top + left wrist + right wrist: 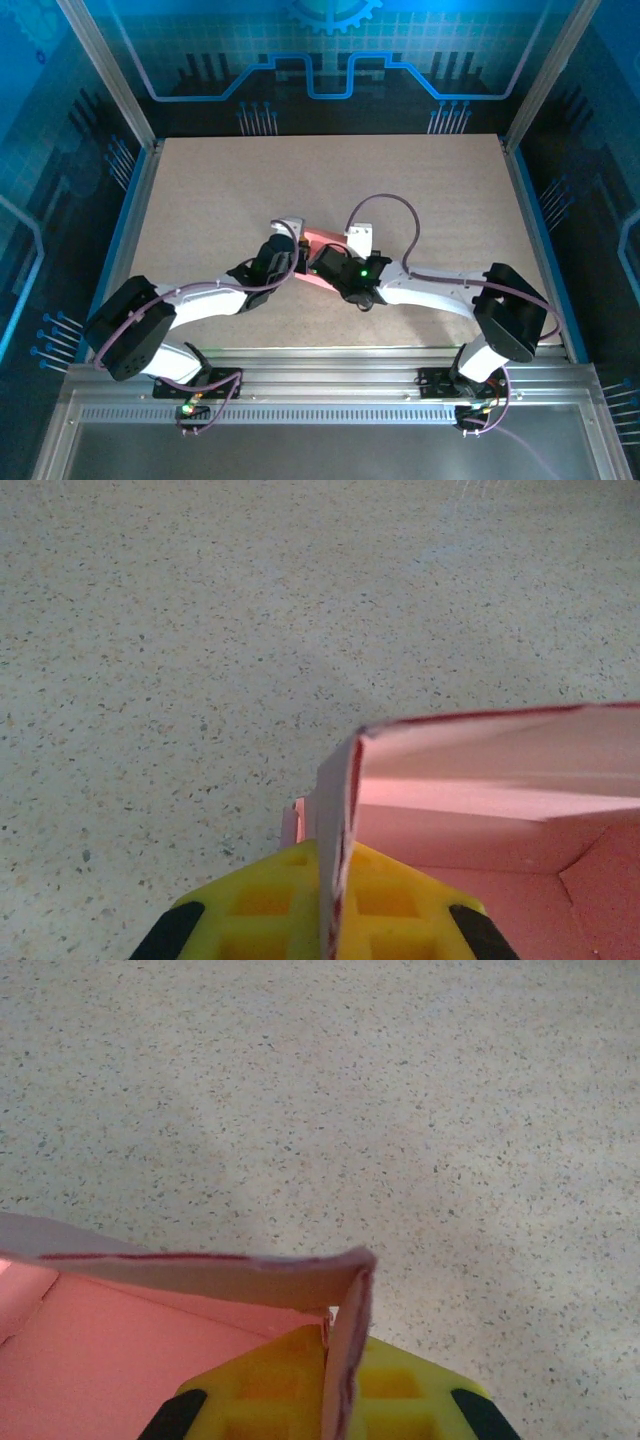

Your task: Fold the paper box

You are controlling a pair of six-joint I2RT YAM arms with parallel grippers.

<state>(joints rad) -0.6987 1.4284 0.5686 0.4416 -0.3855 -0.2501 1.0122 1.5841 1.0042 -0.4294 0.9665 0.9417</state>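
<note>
Paper box (320,244), pink thin card, roughly mid-table and a little toward the near edge, squeezed between the two gripper heads in the top view. Partly formed: walls upright and meeting at a corner, more pink panels inside, open on top.

From left wrist: paper box (500,810) at lower right, one wall edge-on between the yellow pads (265,905). From right wrist: paper box (150,1350) at lower left, corner wall edge-on between the yellow pads (410,1390).

Left gripper (296,262) at the box's left end, jaws pinching that wall. Right gripper (318,264) on the box's right side, jaws likewise clamped on a wall. Both arms bent inward, heads almost touching over the box.

Underneath, speckled beige table (200,200) with blue rim. Grey rail (320,385) along the near edge, carrying the arm bases.
</note>
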